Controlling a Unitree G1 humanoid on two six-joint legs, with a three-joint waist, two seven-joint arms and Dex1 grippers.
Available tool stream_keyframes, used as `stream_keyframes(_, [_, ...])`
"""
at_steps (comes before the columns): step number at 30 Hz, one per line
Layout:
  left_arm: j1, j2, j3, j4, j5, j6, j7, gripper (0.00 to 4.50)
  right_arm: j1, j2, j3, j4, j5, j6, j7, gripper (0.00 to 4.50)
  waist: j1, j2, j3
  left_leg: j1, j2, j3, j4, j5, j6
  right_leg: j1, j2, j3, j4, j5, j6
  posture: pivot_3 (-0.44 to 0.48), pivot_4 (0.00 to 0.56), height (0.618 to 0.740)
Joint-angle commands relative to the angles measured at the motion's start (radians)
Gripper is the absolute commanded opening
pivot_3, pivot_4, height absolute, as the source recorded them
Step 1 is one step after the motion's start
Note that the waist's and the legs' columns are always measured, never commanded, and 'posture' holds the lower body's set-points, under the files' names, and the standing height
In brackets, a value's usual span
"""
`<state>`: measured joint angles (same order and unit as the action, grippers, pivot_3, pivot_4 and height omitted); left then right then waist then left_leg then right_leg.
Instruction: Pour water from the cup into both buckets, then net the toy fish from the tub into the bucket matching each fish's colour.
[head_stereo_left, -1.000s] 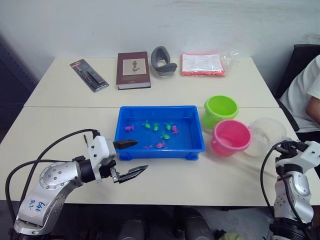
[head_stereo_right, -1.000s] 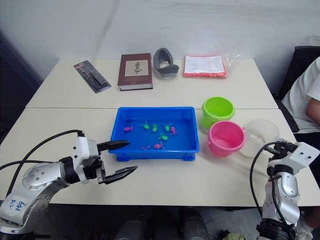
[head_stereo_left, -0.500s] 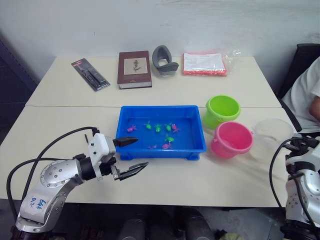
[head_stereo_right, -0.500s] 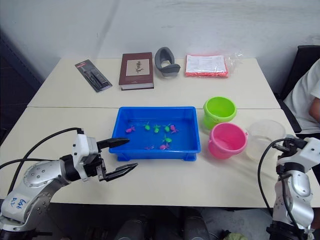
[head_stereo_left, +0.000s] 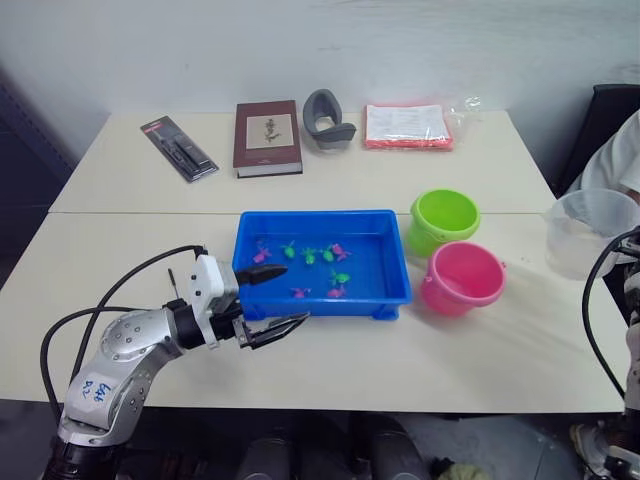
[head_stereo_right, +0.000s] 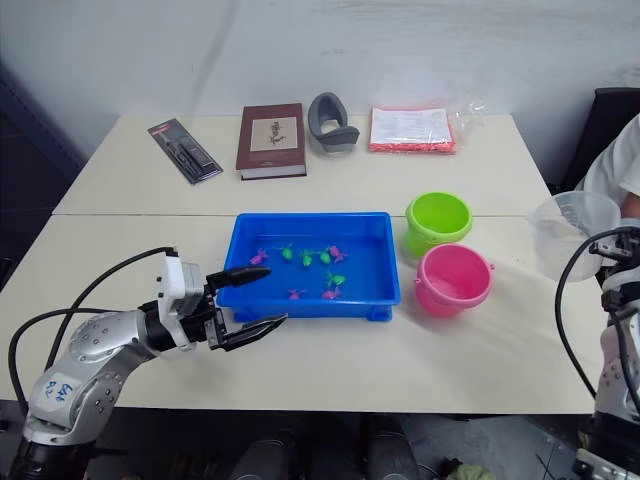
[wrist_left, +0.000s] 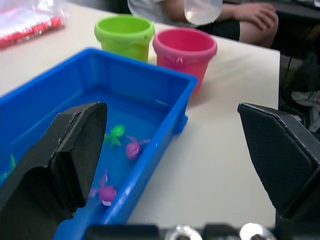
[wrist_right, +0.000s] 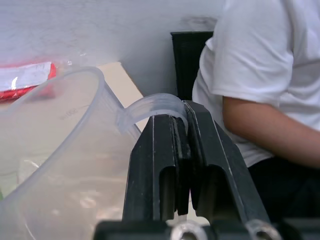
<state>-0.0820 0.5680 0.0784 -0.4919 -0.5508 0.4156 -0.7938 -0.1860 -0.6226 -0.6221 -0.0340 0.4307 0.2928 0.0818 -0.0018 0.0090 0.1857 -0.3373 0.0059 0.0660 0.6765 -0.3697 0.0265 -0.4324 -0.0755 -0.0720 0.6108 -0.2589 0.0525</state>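
We count two buckets on the pale surface (head_stereo_left: 140, 250): a lime green bucket (head_stereo_left: 442, 220) and, just in front of it and touching or nearly touching, a pink bucket (head_stereo_left: 464, 277). We cannot tell whether either holds water.

To the left of the buckets stands one blue tub (head_stereo_left: 322, 263) with water in it. In the tub we make out about eight toy fish (head_stereo_left: 312, 268): roughly four green ones toward the middle and about four magenta ones, two near the front wall. They are small, so the count is approximate.

There is one clear cup (head_stereo_right: 574, 230), lifted off the surface at the far right, beyond the pink bucket. In the right wrist view our right claw (wrist_right: 183, 155) has its two black fingers pressed together on the cup's curved handle. The cup looks to hold some water low down.

Our left claw (head_stereo_left: 280, 300) hovers at the front left corner of the tub with its fingers spread wide apart, holding nothing; one finger reaches over the tub's rim, the other lies outside it.

At the back of the surface lie one brown book (head_stereo_left: 267, 138), one black packaged item (head_stereo_left: 178, 149), one grey curved object (head_stereo_left: 327, 119) and one clear bag with red contents (head_stereo_left: 406, 127). A person in a white shirt (wrist_right: 260, 65) sits at the right.
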Motion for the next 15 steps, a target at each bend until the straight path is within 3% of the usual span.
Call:
stream_keyframes(1, [-0.038, -0.022, -0.016, 0.004, -0.019, -0.006, 0.005, 4.5, -0.027, -0.103, 0.001, -0.087, -0.043, 0.033, 0.028, 0.02, 0.001, 0.0, 0.0, 0.0, 0.0, 0.0, 0.0, 0.0, 0.0, 0.0, 0.0, 0.0, 0.0, 0.0, 0.0, 0.0, 0.15, 0.74])
stream_keyframes(15, [-0.079, -0.058, -0.057, 0.062, 0.006, -0.038, 0.0, 4.5, 0.037, -0.143, 0.088, -0.222, -0.201, -0.101, 0.169, 0.02, 0.004, -0.002, 0.001, -0.001, -0.001, 0.0, 0.0, 0.002, -0.003, 0.0, 0.0, 0.0, -0.002, 0.001, 0.002, 0.0, 0.15, 0.74])
